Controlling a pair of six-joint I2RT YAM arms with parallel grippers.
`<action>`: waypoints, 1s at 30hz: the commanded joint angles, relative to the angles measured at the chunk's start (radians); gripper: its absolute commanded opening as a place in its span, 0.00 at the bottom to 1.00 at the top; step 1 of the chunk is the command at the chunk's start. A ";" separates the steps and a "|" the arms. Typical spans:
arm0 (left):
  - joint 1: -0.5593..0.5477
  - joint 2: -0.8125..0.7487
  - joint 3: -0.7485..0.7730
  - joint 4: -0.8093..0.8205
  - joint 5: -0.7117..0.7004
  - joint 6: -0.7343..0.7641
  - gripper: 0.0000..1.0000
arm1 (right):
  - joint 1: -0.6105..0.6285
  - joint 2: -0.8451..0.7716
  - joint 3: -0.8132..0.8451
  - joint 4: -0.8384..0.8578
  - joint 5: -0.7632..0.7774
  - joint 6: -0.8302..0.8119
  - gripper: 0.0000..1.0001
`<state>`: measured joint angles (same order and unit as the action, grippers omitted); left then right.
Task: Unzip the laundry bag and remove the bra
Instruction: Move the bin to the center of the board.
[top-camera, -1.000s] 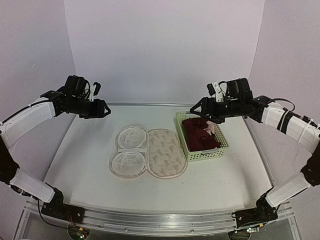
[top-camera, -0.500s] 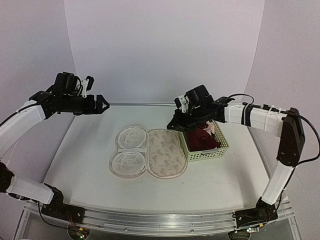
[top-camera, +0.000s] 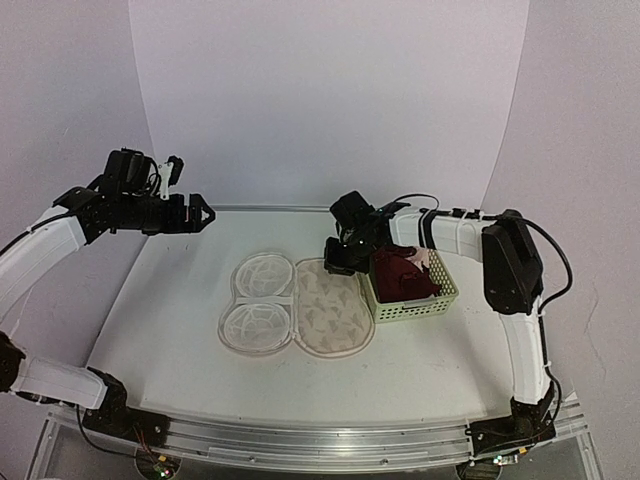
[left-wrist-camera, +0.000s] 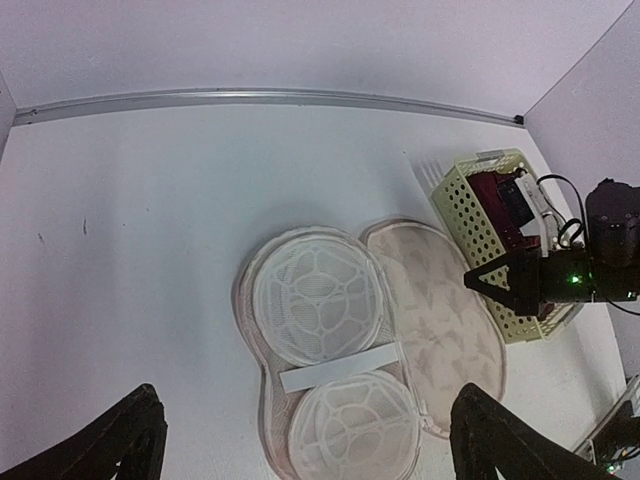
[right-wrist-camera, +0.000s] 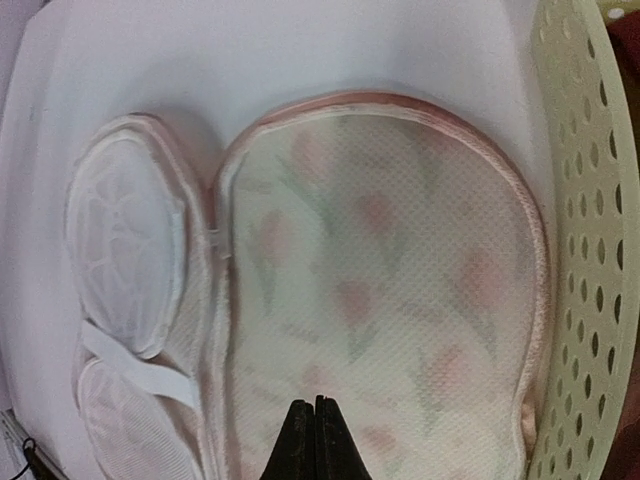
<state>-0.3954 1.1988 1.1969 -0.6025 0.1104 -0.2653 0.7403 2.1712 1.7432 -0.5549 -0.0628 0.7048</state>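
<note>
Laundry bag lies unzipped and splayed flat mid-scene on the bench. Bra is out, heaped in the green basket touching the bag's right side. Right pincer has swung left off the basket to above the bag's far-right edge, tips pressed together, holding nothing. Left pincer hangs far left, spread wide, empty. Task is still under way.
</note>
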 joint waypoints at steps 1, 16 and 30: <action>0.006 -0.037 -0.006 0.003 -0.020 -0.008 1.00 | 0.000 0.048 0.112 -0.097 0.174 0.007 0.00; 0.006 -0.044 -0.008 -0.005 -0.032 0.000 1.00 | -0.026 0.093 0.116 -0.218 0.449 -0.061 0.00; 0.006 -0.044 -0.007 -0.003 -0.038 -0.005 1.00 | -0.156 -0.017 -0.046 -0.176 0.458 -0.160 0.00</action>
<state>-0.3950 1.1847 1.1828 -0.6048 0.0917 -0.2653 0.6174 2.2539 1.7107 -0.7578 0.3660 0.5808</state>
